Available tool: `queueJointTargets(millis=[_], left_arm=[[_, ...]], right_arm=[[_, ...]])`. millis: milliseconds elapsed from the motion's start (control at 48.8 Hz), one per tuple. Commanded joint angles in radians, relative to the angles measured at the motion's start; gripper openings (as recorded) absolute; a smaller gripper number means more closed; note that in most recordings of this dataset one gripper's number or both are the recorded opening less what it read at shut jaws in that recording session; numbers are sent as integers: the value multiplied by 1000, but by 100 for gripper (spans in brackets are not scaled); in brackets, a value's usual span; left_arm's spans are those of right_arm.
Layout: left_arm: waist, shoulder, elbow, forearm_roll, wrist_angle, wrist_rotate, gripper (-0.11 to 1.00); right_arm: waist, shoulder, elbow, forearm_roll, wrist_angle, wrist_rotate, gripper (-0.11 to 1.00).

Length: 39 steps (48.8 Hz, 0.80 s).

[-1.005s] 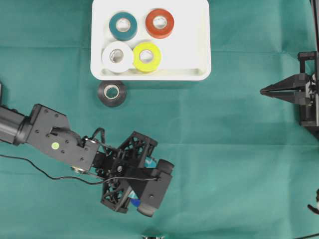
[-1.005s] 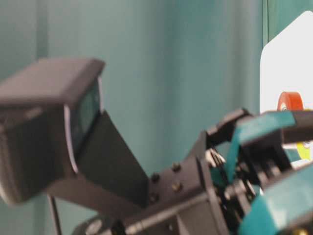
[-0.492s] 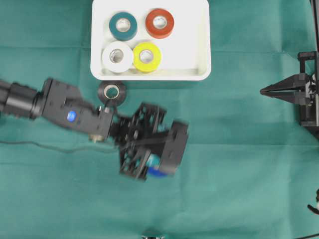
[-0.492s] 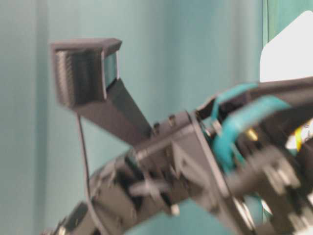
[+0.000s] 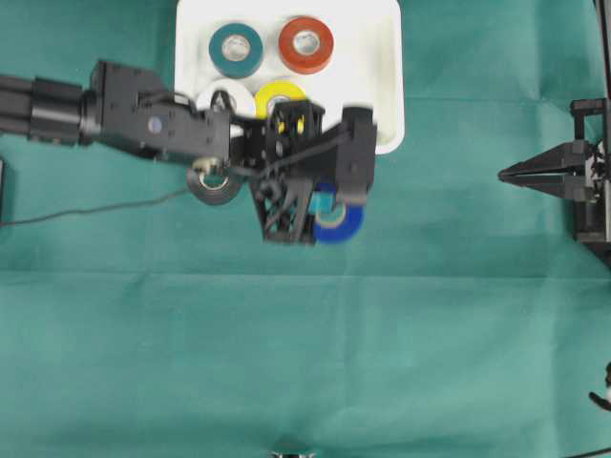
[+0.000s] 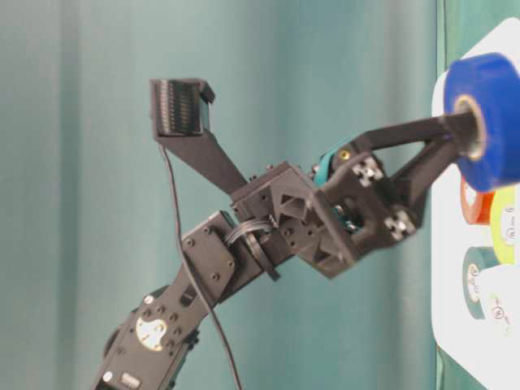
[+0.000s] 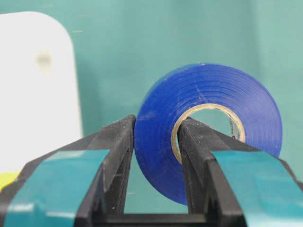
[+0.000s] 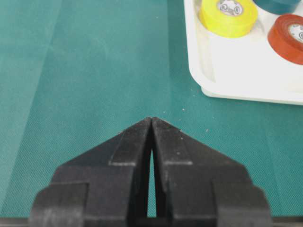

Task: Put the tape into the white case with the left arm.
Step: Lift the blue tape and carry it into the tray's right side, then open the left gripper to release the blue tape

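Blue tape [image 7: 203, 127]: a roll of glossy blue tape wound on a tan cardboard core, shown at a slant with its open core in view in the left wrist view. The left fingers [image 7: 156, 165], black with teal bands, pinch one wall of the roll: one finger lies against the outer face, the other reaches through the core. The roll is thus held clear of the green counter [image 5: 430, 334].

In the overhead view the left arm [image 5: 143, 124] reaches in from the left, and the blue tape [image 5: 336, 220] hangs just off the near edge of the white case [image 5: 382, 86], beside its right corner and outside the rim. The arm's black frame covers part of the case's near edge.

The case, a shallow white tray with rounded corners and a raised rim, holds a teal roll [image 5: 236, 50], a red roll [image 5: 305, 44], a yellow roll [image 5: 280, 95] and a white roll [image 5: 218, 95], the last two partly covered by the arm. A black roll [image 5: 215, 184] lies on the counter just outside the case, partly under the arm.

The right fingers [image 8: 151, 124], all black, are pressed together with nothing between them, well apart from the case at the right edge of the counter.
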Motion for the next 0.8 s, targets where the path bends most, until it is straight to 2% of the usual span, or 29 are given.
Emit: queueJointTargets(millis=[0,287,554,779], left_arm=[[41,-15,-25,2,-21,-2,26],[143,-6,-23,2,-137,-3,26],[206,17,-15,2,-149,-2,26],[221,69,-32,2,-150,-2,26]], right_arm=[[0,6,-9,0,-11,2,-10],[0,6,-11,-2,-11,2,-10],[0,6,-8,0,-12,2,-10],[-2,6,-8,0,-14,2,-10]])
